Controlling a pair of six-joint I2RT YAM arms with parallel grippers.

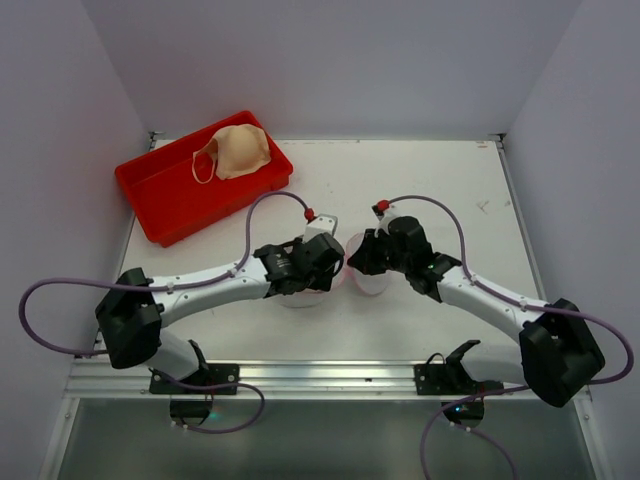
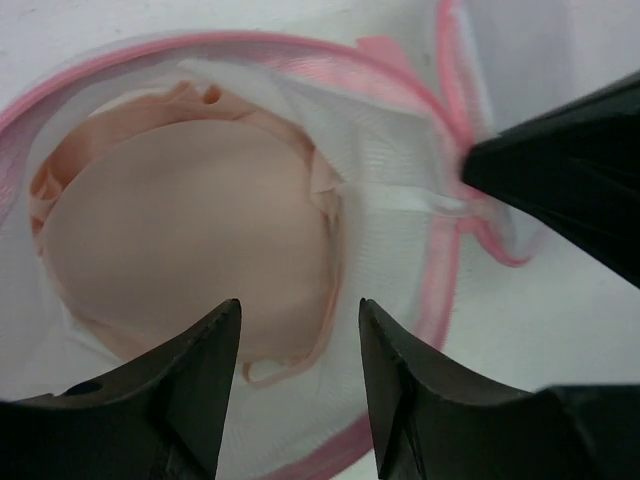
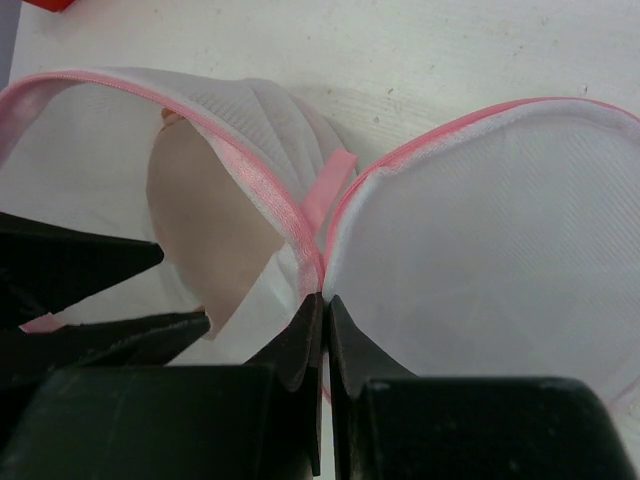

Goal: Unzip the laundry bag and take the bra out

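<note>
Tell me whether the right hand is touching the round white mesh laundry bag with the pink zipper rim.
Touching. The right wrist view shows the right hand closed on the pink rim of the round white mesh laundry bag.

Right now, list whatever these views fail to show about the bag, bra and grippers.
Top external: the laundry bag is mostly hidden under the left gripper and right gripper; the bra inside is out of sight.
Left wrist: the bra shows one cup only, mesh covering the rest; whether the open fingers touch it cannot be told.
Right wrist: the left gripper is cut off by the left edge.
Zipper pull: unclear in every view.
</note>
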